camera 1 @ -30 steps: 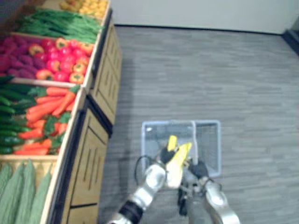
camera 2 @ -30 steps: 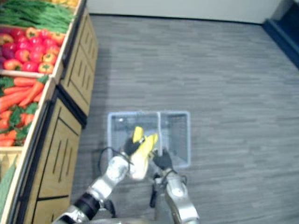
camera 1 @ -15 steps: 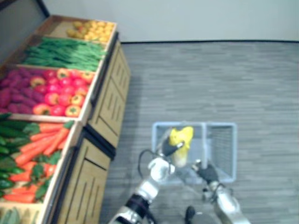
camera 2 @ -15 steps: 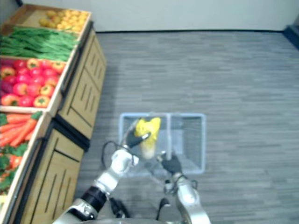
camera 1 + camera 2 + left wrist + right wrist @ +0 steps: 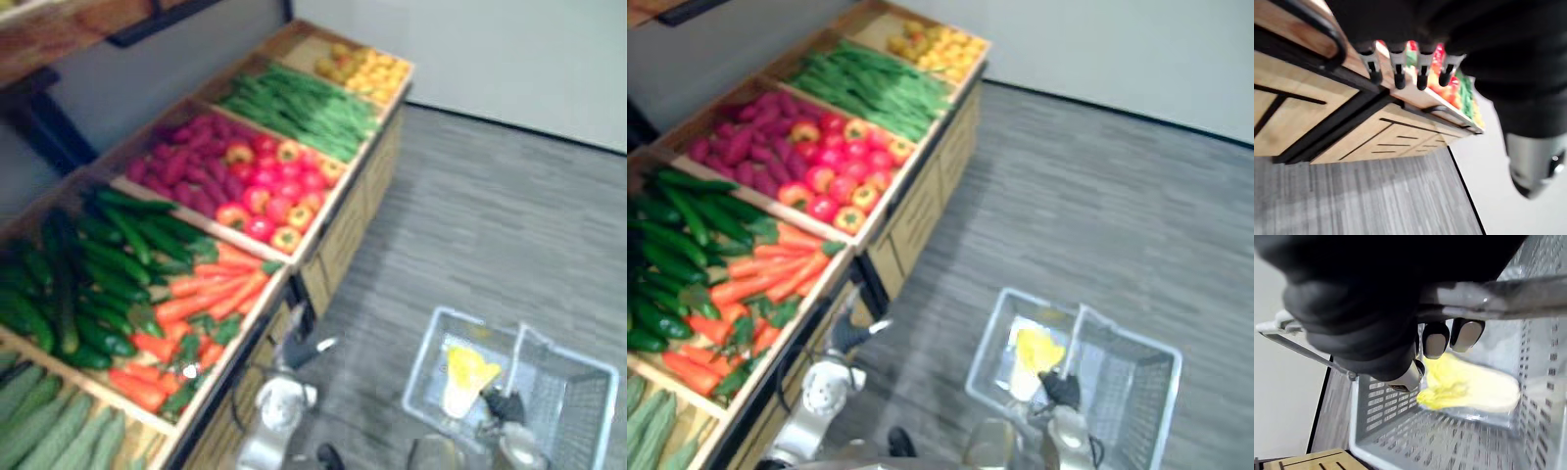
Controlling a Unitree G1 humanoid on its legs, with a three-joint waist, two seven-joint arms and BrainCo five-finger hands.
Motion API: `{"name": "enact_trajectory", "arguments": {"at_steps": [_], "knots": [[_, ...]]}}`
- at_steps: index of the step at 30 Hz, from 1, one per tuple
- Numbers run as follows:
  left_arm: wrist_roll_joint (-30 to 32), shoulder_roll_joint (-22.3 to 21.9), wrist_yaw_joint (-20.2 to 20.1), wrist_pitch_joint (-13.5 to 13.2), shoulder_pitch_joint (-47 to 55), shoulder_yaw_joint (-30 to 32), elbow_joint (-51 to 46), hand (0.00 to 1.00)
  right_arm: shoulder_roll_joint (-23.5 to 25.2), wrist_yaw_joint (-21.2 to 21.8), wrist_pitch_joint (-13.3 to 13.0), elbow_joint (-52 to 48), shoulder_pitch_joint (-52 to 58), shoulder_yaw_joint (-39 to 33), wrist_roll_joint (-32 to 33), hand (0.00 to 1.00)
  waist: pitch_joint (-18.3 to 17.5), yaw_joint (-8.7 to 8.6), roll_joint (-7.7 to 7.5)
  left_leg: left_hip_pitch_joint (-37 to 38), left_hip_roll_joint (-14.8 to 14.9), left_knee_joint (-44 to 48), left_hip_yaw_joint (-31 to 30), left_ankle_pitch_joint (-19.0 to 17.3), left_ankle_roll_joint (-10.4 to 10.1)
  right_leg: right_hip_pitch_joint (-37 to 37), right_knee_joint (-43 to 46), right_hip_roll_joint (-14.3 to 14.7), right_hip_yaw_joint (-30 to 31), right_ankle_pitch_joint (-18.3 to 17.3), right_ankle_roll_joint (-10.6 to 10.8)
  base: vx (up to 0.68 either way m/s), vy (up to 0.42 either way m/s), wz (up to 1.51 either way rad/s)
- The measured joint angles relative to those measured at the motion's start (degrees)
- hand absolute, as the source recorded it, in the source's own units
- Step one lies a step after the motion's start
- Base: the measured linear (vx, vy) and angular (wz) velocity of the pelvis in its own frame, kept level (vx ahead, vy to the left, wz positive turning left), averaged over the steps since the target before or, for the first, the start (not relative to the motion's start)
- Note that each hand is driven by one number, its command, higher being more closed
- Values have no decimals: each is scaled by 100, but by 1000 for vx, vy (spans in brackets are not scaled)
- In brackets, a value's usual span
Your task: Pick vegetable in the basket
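The fingers [image 5: 1397,73] of the left hand [image 5: 847,338] hang straight and empty, drawn back beside the produce stand [image 5: 345,245]. The yellow vegetable [image 5: 465,377] they held now lies in the basket [image 5: 986,338], in its stand-side half. The right hand [image 5: 1058,389] stays curled round the handle [image 5: 1488,298], so this pick looks done.

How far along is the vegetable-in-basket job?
Done: a yellow napa cabbage lies inside the grey basket. In hand: the right hand is curled round the basket handle, carrying it; the left hand is open and empty beside the wooden produce stand. Left: nothing evident for this item; any further pick would start from the stand's carrots or cucumbers.
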Motion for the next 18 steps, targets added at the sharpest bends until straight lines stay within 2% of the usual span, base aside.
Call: {"name": "enact_trajectory", "arguments": {"at_steps": [2,4,6,7,8,10,11,12,13,14,16,18], "knots": [[0,-1,-47,-23,-85,-16,163,0,1,-93,-33,296,-5,-287,9,100,-3,3,2,26,8,-100,-569,84,-163,-77,-685,170,583,93,78,244,-295,156],[-2,14,-30,-74,-156,52,346,0,6,-212,-110,775,-53,-597,104,100,-3,24,-6,67,104,-157,-1373,159,-501,-91,-1197,232,1435,373,119,203,-417,174],[-18,64,-8,-91,-117,149,365,0,35,-279,-152,1088,-119,-747,174,100,-29,56,-69,119,210,-150,-1780,155,-777,-20,-1351,214,1865,614,94,129,-418,132],[-73,110,14,-126,17,422,289,0,76,-353,-158,1337,-153,-772,185,100,-91,183,-229,189,389,-176,-1840,9,-1088,-19,-1074,205,1920,848,470,83,-427,96],[-78,22,19,-115,107,564,285,0,12,-362,-153,1413,-186,-784,186,100,-78,226,-123,256,621,-259,-1790,66,-1201,-20,-873,396,1754,663,390,117,-537,87],[-307,-188,81,-132,465,776,-140,0,-152,-373,-152,1525,-191,-763,114,100,-288,334,215,287,1295,-433,-1367,299,-1321,-11,-794,782,1288,463,119,188,-450,76],[-482,-364,129,-265,546,937,-361,0,-276,-369,-149,1743,-269,-733,-93,100,-296,359,247,254,1470,-573,-1029,582,-1283,111,-840,867,898,405,17,216,-471,107],[-528,-433,164,-294,535,981,-383,0,-311,-372,-146,1830,-284,-736,-165,100,-303,350,234,199,1477,-540,-880,647,-1205,199,-923,867,729,397,-8,176,-425,147],[-641,-543,196,-321,512,1043,-431,0,-385,-375,-143,1974,-302,-739,-301,100,-313,316,219,40,1525,-271,-393,671,-1011,390,-1152,864,359,414,-49,104,-267,150],[-699,-620,199,-322,479,1130,-491,0,-425,-378,-142,2048,-338,-742,-337,100,-311,333,211,-105,1557,277,442,561,-806,513,-1330,860,13,433,-126,86,-219,146],[-702,-626,219,-316,444,1249,-511,0,-483,-376,-137,2357,-455,-843,-332,100,-312,319,181,-128,1447,726,1435,350,-780,625,-1419,811,-386,458,-258,59,-94,117],[-701,-631,216,-312,360,1321,-510,0,-479,-379,-136,2635,-534,-1123,-310,100,-312,311,166,-58,1339,564,2144,328,-704,799,-1413,724,-880,504,-314,83,-29,142]]}}
